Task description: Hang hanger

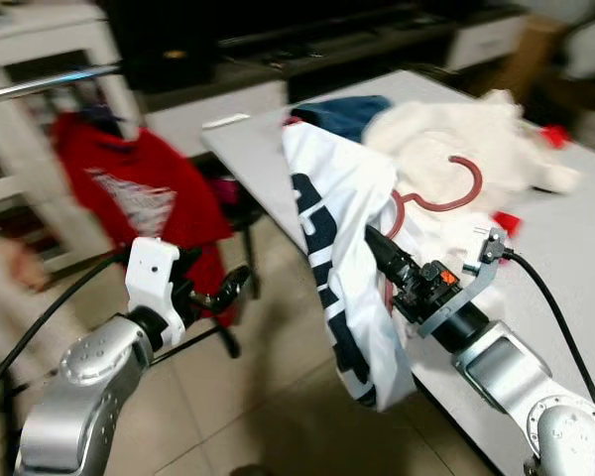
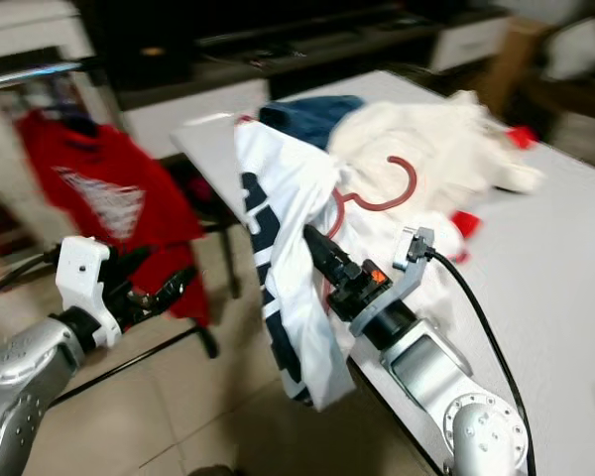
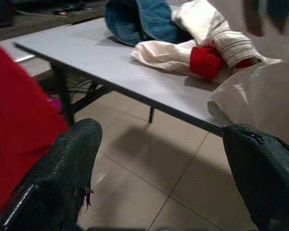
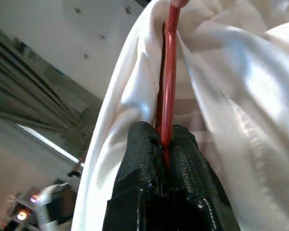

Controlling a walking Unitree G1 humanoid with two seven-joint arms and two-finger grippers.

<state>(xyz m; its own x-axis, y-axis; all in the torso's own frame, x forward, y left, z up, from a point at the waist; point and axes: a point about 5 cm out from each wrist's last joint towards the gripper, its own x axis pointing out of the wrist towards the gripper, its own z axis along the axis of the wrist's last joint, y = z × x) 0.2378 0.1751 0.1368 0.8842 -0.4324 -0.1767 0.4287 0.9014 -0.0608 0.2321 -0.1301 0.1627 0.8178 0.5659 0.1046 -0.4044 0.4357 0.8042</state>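
Because the red hanger (image 1: 431, 203) must travel to the rail (image 1: 45, 83) with its white shirt (image 1: 339, 258) on, I have the right hand (image 4: 164, 144) clenched on its wire below the hook, lifted just off the surface (image 1: 575, 248) edge. The left hand (image 1: 223, 290) sits released beside the hung red shirt (image 1: 139, 193). I judge the floor between surface and rail open, though the draped shirt could snag that edge.

Silver arms, black-fingered left tool (image 1: 240, 281), right tool (image 1: 377, 243), black cables
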